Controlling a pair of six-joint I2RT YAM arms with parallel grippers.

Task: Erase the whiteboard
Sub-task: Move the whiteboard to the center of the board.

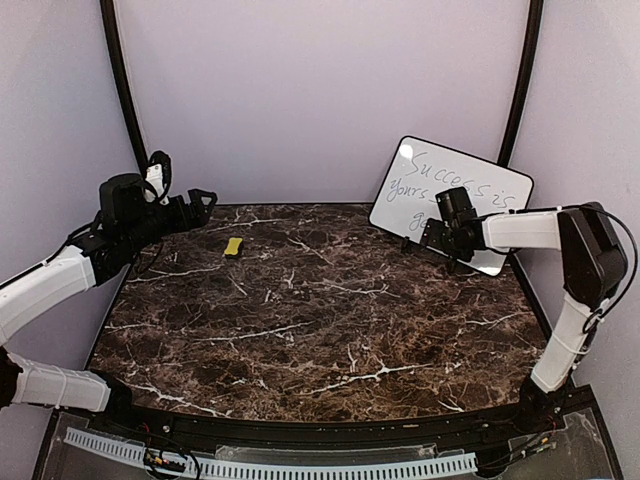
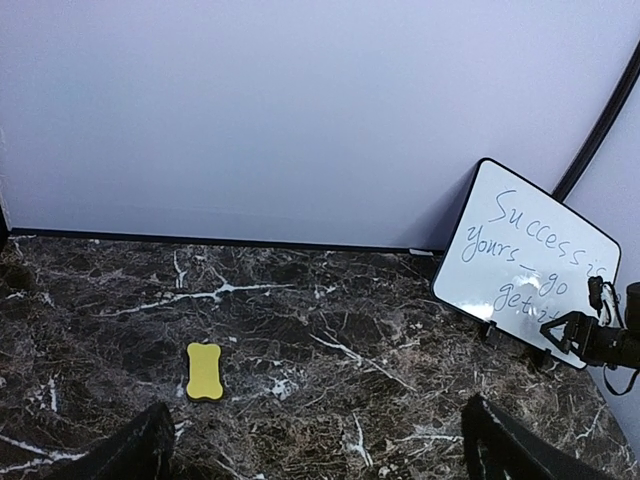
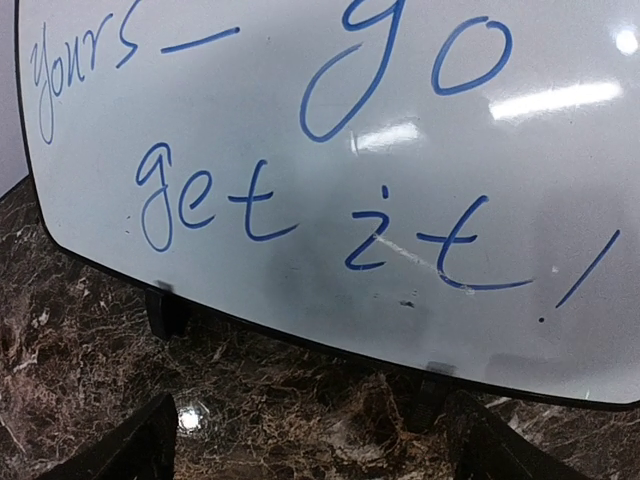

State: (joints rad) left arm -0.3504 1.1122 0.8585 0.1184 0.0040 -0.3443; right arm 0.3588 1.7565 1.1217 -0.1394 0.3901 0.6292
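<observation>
Whiteboard (image 1: 420, 180) stands on the marble table (image 1: 300, 330), blue writing (image 3: 250, 200) unwiped.
Right claw (image 3: 310, 455) just before its lower edge — wide open, empty; left claw (image 2: 320, 450) likewise, well left — yellow eraser (image 2: 204, 370) between.

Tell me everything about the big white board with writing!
The glossy white rectangular whiteboard has a thin black frame, rounded corners and small black feet. Blue handwriting reads "Success is yours, go get it!" and is not yet wiped. It stands propped up and tilted at the far right of the dark marble table, feet on the stone. Nothing grips it.
</observation>
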